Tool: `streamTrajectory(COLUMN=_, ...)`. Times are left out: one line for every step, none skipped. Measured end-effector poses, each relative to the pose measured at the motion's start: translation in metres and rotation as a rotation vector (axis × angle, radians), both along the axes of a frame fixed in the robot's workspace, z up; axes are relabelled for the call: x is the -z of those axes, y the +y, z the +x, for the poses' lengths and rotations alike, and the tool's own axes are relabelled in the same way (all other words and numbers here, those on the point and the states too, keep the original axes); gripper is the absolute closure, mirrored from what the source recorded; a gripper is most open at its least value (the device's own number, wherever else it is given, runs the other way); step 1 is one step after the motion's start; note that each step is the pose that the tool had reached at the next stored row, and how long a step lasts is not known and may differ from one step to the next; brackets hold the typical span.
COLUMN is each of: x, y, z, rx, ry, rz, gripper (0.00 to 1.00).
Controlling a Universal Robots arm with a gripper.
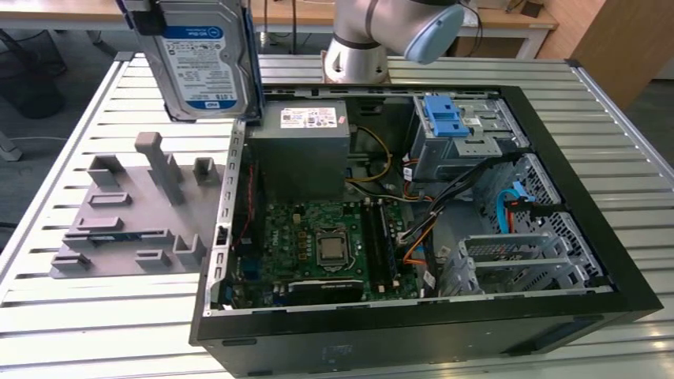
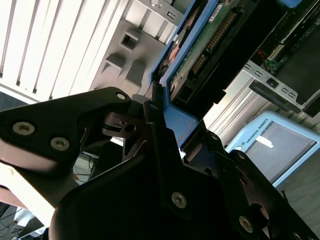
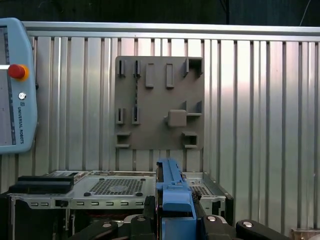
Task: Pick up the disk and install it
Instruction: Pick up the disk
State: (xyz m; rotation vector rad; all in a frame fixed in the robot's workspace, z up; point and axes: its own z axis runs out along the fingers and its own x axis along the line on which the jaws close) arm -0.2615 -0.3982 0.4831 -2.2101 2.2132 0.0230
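The disk (image 1: pixel 205 59), a silver drive with a white-and-blue label in a blue carrier, hangs upright in the air above the slatted table, past the far left corner of the open computer case (image 1: pixel 421 316) in the exterior view. My gripper (image 2: pixel 165 125) is shut on the disk's blue carrier (image 2: pixel 176 122). The disk's green circuit board (image 2: pixel 210 35) faces the camera in the second wrist view. In the first wrist view the carrier's edge (image 3: pixel 172 192) sticks up between my fingers (image 3: pixel 145 220). A drive cage with a blue latch (image 1: pixel 447 118) sits in the case's far right corner.
A grey fixture plate (image 1: pixel 132 209) with raised holders lies on the table at the exterior view's left of the case. Inside the case are a grey power supply (image 1: pixel 300 150), a motherboard (image 1: pixel 327 245) and loose cables (image 1: pixel 443 197). A teach pendant (image 3: pixel 15 85) lies on the table.
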Motion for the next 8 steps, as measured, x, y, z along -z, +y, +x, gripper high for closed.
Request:
streamTrajectory(x=0.0000, y=-0.0004, z=0.0019, rx=0.000, ry=0.0000, rz=0.0000, gripper=0.64)
streamTrajectory(x=0.0000, y=-0.0010, z=0.0039, rx=0.000, ry=0.0002, rz=0.0000, gripper=0.64)
streamTrajectory(x=0.0000, y=-0.0015, z=0.0062, rx=0.000, ry=0.0004, rz=0.0000, gripper=0.64)
streamTrajectory(x=0.0000, y=-0.0021, z=0.0083, rx=0.000, ry=0.0007, rz=0.0000, gripper=0.64)
streamTrajectory(x=0.0000, y=-0.0027, z=0.0105, rx=0.000, ry=0.0010, rz=0.0000, gripper=0.64)
streamTrajectory(x=0.0000, y=-0.0034, z=0.0128, rx=0.000, ry=0.0012, rz=0.0000, gripper=0.64)
streamTrajectory(x=0.0000, y=-0.0041, z=0.0149, rx=0.000, ry=0.0014, rz=0.0000, gripper=0.64)
streamTrajectory(x=0.0000, y=-0.0047, z=0.0168, rx=0.000, ry=0.0017, rz=0.0000, gripper=0.64)
